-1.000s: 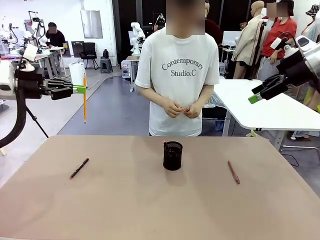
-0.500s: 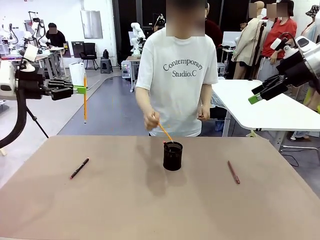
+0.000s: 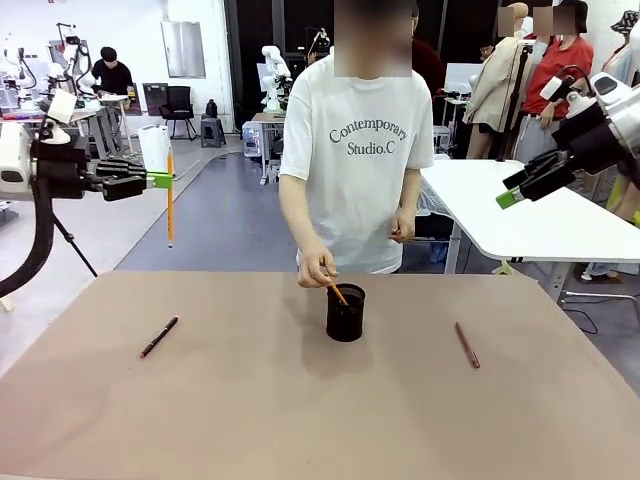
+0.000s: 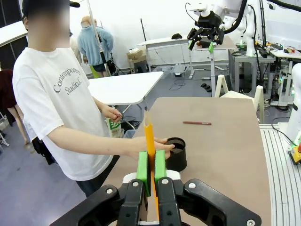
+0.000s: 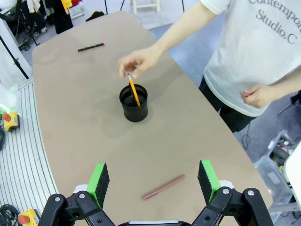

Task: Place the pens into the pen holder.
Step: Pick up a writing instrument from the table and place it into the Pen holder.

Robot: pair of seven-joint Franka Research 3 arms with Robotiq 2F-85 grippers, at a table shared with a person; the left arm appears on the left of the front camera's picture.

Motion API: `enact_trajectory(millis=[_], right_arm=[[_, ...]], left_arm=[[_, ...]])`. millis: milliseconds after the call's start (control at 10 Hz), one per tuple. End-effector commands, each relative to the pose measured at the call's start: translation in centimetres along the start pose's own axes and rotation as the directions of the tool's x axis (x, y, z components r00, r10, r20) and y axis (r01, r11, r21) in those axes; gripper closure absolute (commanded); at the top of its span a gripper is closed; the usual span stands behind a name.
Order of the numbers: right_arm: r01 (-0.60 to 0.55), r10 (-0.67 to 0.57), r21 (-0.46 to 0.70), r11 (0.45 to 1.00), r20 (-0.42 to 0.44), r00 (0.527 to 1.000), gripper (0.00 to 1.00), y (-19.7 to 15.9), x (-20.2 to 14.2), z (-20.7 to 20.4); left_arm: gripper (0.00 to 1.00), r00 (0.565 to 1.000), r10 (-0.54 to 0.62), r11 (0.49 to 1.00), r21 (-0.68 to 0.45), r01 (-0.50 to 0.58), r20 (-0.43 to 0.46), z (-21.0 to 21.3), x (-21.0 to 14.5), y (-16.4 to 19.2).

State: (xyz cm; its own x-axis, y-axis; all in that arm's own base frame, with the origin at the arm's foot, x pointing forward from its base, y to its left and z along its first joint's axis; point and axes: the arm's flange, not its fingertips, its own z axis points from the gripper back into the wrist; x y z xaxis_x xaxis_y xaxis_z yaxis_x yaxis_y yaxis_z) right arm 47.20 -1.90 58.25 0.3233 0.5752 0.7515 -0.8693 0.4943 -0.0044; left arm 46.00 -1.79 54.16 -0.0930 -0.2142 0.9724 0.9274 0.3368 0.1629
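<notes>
Pencil [image 3: 169, 205], thin yellow-orange, hangs upright pinched in left gripper [image 3: 160, 180]; black wire-mesh pen holder [image 3: 346, 315] stands upright.

A lab hall: white worktables [image 3: 530, 222], a tripod [image 3: 72, 246], an office chair [image 3: 180, 104], grey floor [image 3: 235, 215].

The person's hand [image 3: 316, 268] and orange pencil [image 3: 338, 293] cover the pen holder [image 3: 346, 320] from above; the table [image 3: 300, 420] around lies open.

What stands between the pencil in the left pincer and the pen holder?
The person's hand, holding a second pencil in the pen holder, hangs over its opening. Nothing else blocks the left pincer with its yellow pencil.
</notes>
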Motion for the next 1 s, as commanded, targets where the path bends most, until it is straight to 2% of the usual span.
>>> enact_trajectory(millis=[0,900], right_arm=[[-0.002,0.002,-0.004,1.0,0.003,1.0,0.0,-0.06,0.3,0.11],[-0.002,0.002,-0.004,1.0,0.003,1.0,0.0,-0.06,0.3,0.11]], left_arm=[[1.0,1.0,-0.002,1.0,-0.003,0.002,0.002,-0.06,0.12,-0.08],[1.0,1.0,-0.002,1.0,-0.003,0.002,0.002,-0.06,0.12,-0.08]])
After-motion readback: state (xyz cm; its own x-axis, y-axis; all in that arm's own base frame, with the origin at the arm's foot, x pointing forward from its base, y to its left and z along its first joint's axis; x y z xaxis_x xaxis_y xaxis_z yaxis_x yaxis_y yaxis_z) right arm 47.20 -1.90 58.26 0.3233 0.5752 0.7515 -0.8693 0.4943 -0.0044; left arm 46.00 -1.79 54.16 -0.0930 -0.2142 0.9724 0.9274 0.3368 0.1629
